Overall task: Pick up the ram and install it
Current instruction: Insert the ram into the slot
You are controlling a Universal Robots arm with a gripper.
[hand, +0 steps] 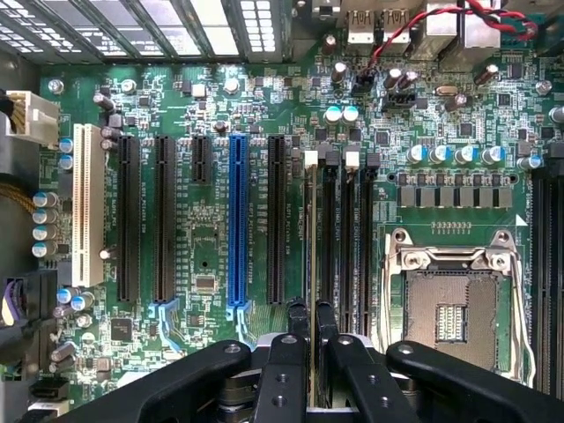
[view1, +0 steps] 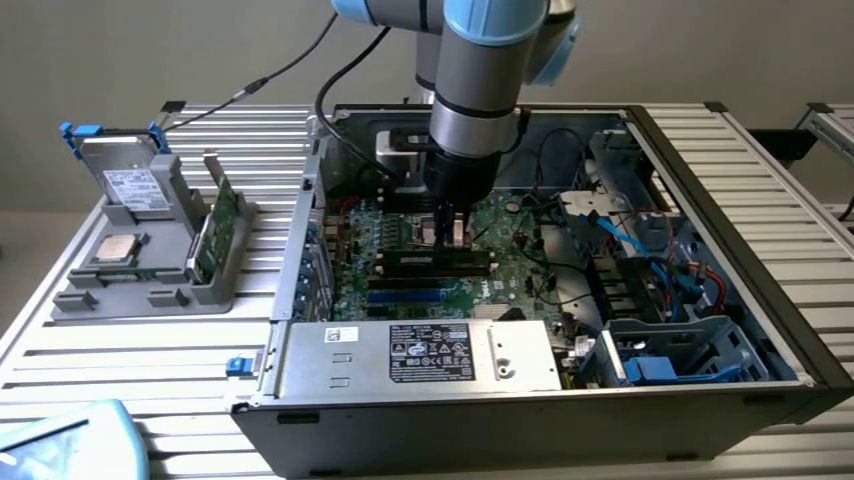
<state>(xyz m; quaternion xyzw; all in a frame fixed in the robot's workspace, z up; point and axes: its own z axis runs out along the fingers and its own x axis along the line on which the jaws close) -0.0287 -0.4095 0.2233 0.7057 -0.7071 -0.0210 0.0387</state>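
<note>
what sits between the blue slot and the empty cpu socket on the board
In the wrist view: one long black slot, then the memory slots, with the ram edge-on at the first one, held by the gripper.

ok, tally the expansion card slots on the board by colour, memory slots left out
white slot: 1
blue slot: 1
black slots: 4 (three long, one short)
Total: 6
</note>
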